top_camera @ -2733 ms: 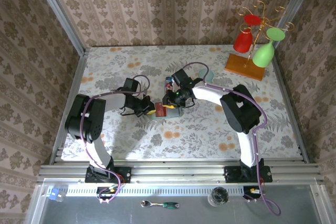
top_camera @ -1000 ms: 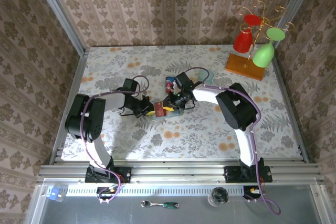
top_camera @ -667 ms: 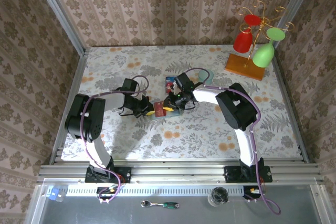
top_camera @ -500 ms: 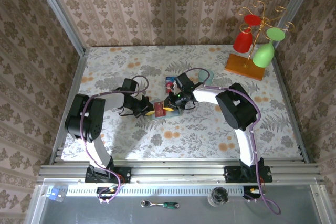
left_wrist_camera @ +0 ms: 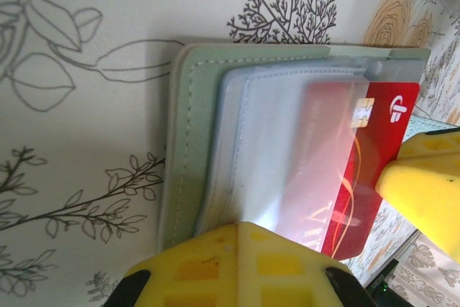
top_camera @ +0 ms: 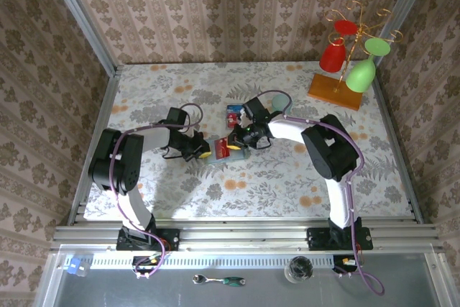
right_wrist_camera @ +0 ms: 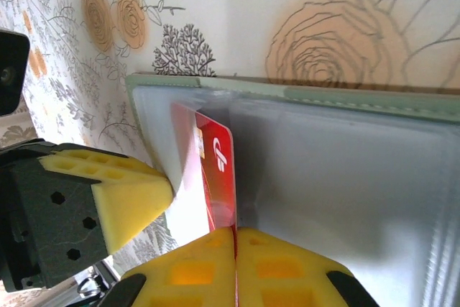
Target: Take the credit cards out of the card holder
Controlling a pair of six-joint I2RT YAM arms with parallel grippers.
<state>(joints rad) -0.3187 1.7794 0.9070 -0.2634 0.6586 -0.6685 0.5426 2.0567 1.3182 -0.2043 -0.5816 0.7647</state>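
Observation:
The grey-green card holder (top_camera: 228, 154) lies mid-table on the floral cloth with its clear sleeves showing (left_wrist_camera: 188, 141) (right_wrist_camera: 345, 170). My left gripper (top_camera: 205, 151) (left_wrist_camera: 251, 229) is shut at its left end, yellow pads pressed together over the sleeves. A red credit card (left_wrist_camera: 377, 141) (right_wrist_camera: 219, 170) sticks partly out of a sleeve. My right gripper (top_camera: 239, 139) (right_wrist_camera: 236, 231) is shut on that card's edge. A small blue-and-red card (top_camera: 232, 113) lies flat on the table just behind.
A pale teal cup (top_camera: 277, 98) stands behind the right arm. A wooden stand with red and green glasses (top_camera: 352, 59) sits at the back right. Metal rails and patterned walls close in the table.
My right gripper has closed on the red card and drawn it a little way out to the right. The teal cup now shows behind the arm. The left gripper has not moved.

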